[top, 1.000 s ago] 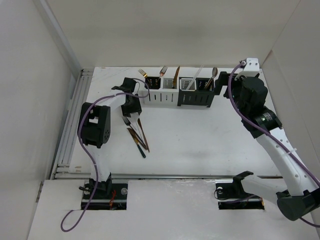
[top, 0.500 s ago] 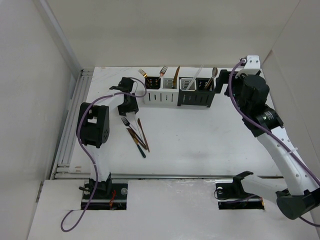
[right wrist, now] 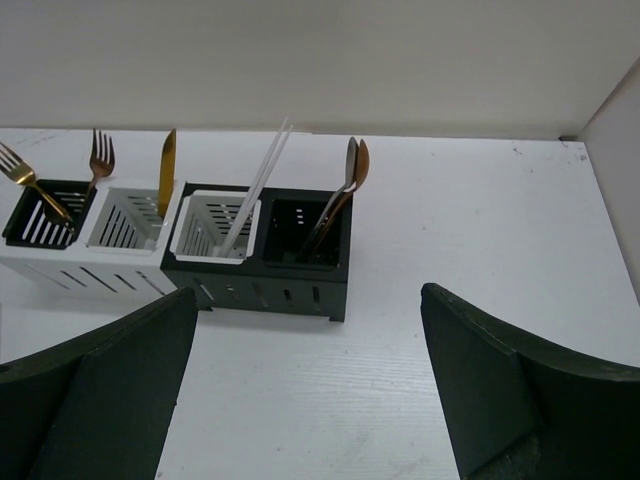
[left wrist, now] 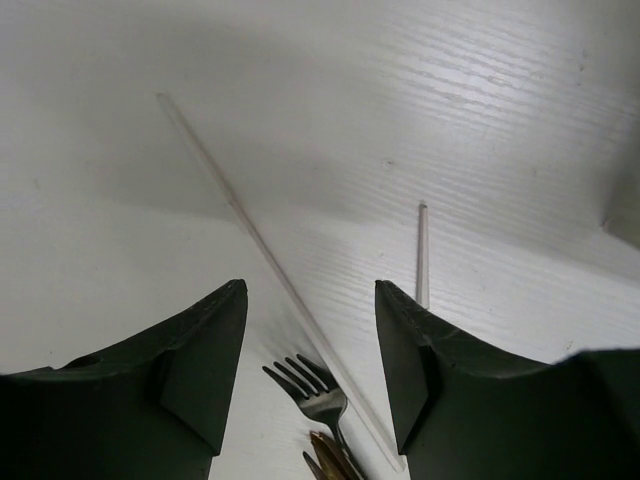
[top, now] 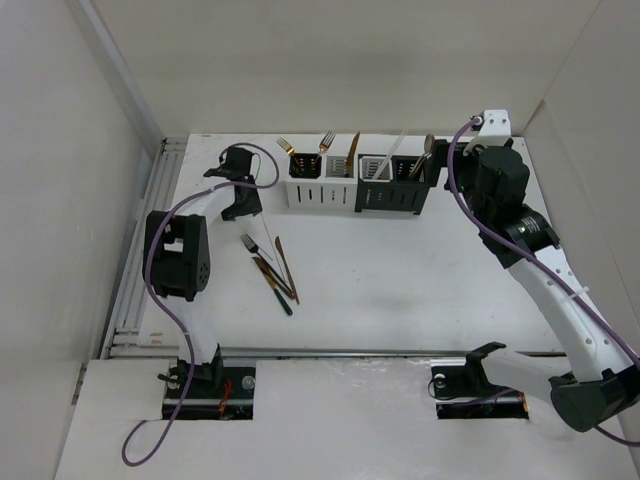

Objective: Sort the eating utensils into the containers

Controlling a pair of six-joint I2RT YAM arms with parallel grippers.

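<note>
Table (top: pixel 420 290): white, walled on three sides. All positions below are referenced to the containers.

Right arm (top: pixel 545 265): reached up past the right end of the containers. Left arm (top: pixel 178 250): bent toward the left end of the row.

Containers (top: pixel 357 196): four joined square boxes in a row at the far side of the table, with slotted walls. The left pair had a white shell and the right pair a black one.

Right gripper (right wrist: pixel 307 300): hung just right of the row, facing along it. I saw the jaws spread wide with nothing between them.

Left gripper (left wrist: pixel 310 300): sat near the left end of the row, low over the table. Its jaws were parted and gripped nothing; the wrist view showed bare table and utensils in the gap.

Contents, left to right from the right wrist view:
- first box: gold fork (right wrist: pixel 24 180) and copper fork
- second box: gold knife (right wrist: pixel 166 165)
- third box: white sticks (right wrist: pixel 262 175)
- fourth box: two spoons (right wrist: pixel 350 175)

Loose utensils lay on the table on the near side of the row's left end:
- silver fork (top: pixel 250 243)
- copper pieces (top: pixel 284 265)
- dark-handled piece (top: pixel 277 293)
- long clear stick (left wrist: pixel 262 255), running under the left gripper
- shorter white stick (left wrist: pixel 422 255), beside the long one
</note>
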